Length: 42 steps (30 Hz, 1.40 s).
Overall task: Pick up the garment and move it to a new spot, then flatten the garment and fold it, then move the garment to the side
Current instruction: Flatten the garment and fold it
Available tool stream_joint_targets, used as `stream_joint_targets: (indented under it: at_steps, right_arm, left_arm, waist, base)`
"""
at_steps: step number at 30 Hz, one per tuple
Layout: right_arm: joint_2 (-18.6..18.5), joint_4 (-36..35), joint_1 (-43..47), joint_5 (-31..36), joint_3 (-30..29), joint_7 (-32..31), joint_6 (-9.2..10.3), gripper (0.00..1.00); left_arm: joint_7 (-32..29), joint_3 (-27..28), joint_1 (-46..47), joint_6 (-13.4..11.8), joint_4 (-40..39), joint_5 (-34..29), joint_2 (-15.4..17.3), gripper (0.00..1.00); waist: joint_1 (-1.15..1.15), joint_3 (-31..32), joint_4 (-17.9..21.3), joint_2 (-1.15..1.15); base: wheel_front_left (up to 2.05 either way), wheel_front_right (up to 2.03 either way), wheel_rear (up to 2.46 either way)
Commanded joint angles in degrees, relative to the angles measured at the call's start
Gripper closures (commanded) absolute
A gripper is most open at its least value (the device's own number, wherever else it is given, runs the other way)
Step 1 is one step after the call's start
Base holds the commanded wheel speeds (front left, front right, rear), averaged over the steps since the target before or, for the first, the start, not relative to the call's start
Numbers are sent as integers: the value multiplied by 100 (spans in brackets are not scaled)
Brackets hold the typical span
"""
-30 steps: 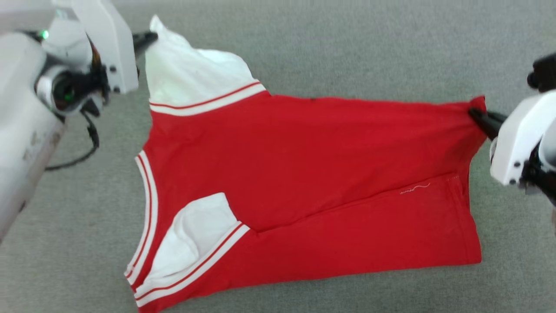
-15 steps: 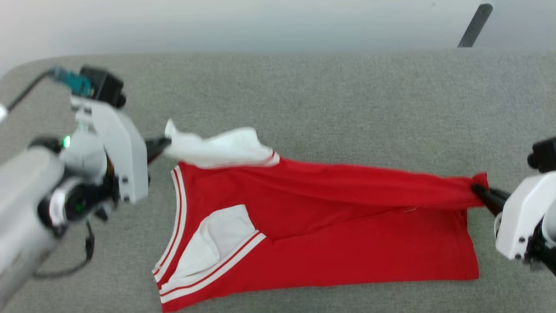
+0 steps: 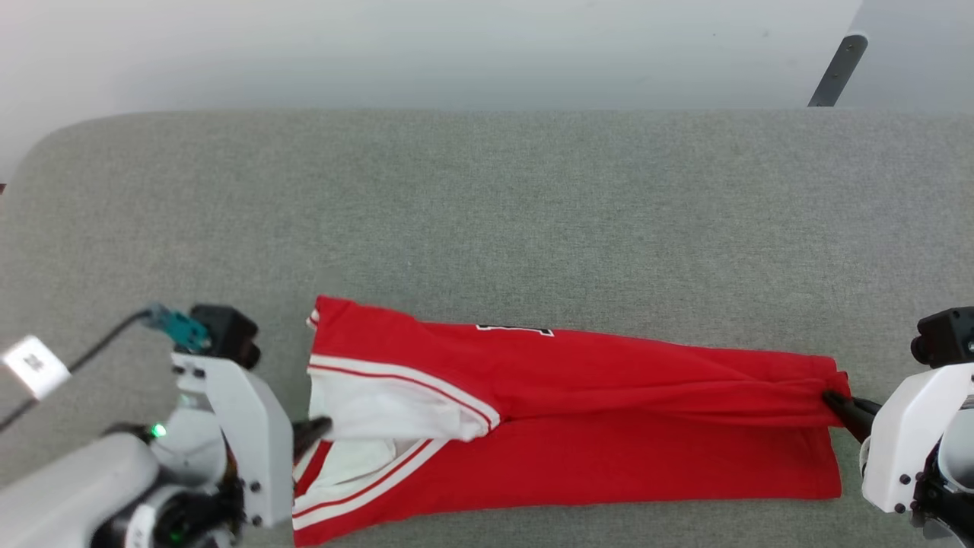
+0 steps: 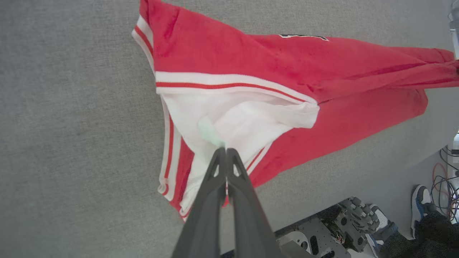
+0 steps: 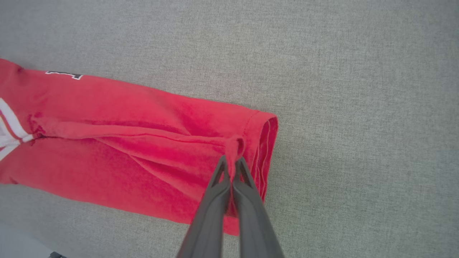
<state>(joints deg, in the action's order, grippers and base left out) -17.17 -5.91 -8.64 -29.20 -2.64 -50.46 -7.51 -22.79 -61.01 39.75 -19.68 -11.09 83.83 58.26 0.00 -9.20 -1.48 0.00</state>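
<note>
folding looks half done: the garment lies doubled lengthwise between both grippers, left gripper clamped on its white sleeve, right gripper clamped on the hem; further folds and moving aside remain.

Bright, even light on my feeds, hardly any shadow.
The white sleeve of the garment nearly washes out; my left wrist view bends at its edges, and the near fingers look soft, I think.
</note>
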Motion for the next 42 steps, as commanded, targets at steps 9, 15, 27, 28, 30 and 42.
stream_joint_targets:
  at_steps: [9,15,27,28,30,42]
  right_arm:
    - [64,141,2,145,126,79,4,0]
    - [89,64,58,167,102,66,4,0]
    - [462,-131,463,253,-279,212,4,0]
    - [503,-129,505,286,-333,235,4,0]
    - [577,-118,600,317,-407,270,4,0]
    - [820,-14,947,514,-904,310,4,0]
  left_arm:
    - [156,-173,-369,66,224,49,-236,55]
    - [333,-141,-488,81,224,26,-188,0]
    - [1509,142,-1061,117,94,-4,-77,0]
    - [1704,183,-1137,137,97,-21,-82,0]
    - [2106,284,-1287,153,136,-61,-82,0]
    - [3785,1090,-2294,407,688,-391,-247,0]
  waist:
    - [0,193,29,0]
    - [0,441,44,0]
    - [0,1004,-28,0]
    - [0,1033,-42,0]
    - [0,1090,-80,0]
    - [0,1296,-331,0]
  base:
    - [0,0,0]
    - [0,0,0]
    - [0,0,0]
    - [0,0,0]
    - [0,0,0]
    - [0,0,0]
